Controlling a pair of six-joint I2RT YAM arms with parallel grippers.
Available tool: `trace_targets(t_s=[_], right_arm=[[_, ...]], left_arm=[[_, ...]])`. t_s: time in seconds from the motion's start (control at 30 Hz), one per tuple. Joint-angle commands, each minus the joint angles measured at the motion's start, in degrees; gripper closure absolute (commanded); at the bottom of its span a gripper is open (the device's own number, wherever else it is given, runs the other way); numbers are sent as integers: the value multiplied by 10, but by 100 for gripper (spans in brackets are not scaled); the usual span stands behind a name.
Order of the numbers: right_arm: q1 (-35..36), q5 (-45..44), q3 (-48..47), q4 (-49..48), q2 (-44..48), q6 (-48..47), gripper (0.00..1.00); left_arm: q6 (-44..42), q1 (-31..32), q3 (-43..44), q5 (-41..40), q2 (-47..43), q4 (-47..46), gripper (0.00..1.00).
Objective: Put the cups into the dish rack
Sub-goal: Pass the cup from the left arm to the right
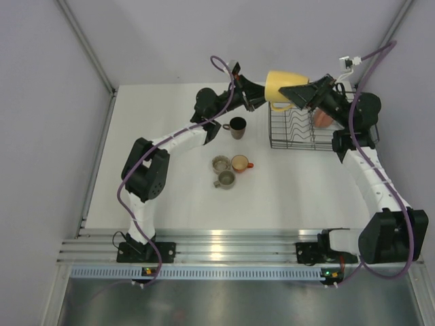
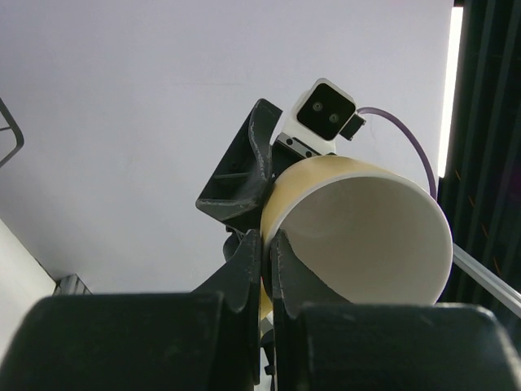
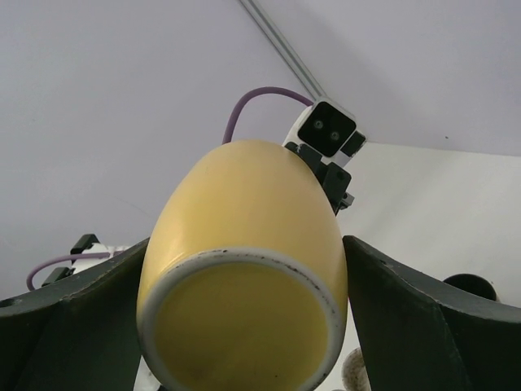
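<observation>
Table (image 1: 170,204): dish rack (image 1: 292,129), four cups (image 1: 238,127)

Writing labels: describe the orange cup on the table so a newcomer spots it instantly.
Start at the black wire dish rack at the table's far right. Nearer and to its left, three small cups cluster on the white table. The orange cup is the rightmost, the only bright one beside two grey-olive cups.

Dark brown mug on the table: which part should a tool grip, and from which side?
Pinch the rim wall of the dark brown mug from above, opposite its handle. It stands upright, mouth up, so one finger probably fits inside.
</observation>
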State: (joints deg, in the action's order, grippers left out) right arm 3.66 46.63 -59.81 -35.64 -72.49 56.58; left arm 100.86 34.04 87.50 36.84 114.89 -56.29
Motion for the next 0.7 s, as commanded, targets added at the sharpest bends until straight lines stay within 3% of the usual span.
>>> trace_targets(t_s=[0.0, 0.27, 0.37, 0.43, 0.47, 0.53, 0.57, 0.67], right_arm=[[-16, -24, -28, 1, 20, -10, 12], [-18, -24, -29, -11, 19, -2, 15], [-18, -26, -27, -19, 17, 3, 47], [-18, -15, -31, -22, 12, 7, 58], [-18, -10, -32, -25, 10, 9, 74], [-18, -5, -29, -34, 9, 15, 86], [-18, -5, -27, -33, 9, 15, 97], [-18, -6, -19, -29, 11, 15, 100]], left_arm=[[14, 6, 7, 7, -54, -107, 100], [13, 7, 2, 4, -59, -108, 100], [12, 7, 1, 5, -60, -107, 100], [11, 9, 1, 5, -61, -107, 100], [9, 10, 6, 7, -60, -106, 100], [7, 12, 11, 7, -58, -102, 100], [7, 13, 18, 8, -54, -101, 100], [7, 15, 28, 9, -46, -99, 100]])
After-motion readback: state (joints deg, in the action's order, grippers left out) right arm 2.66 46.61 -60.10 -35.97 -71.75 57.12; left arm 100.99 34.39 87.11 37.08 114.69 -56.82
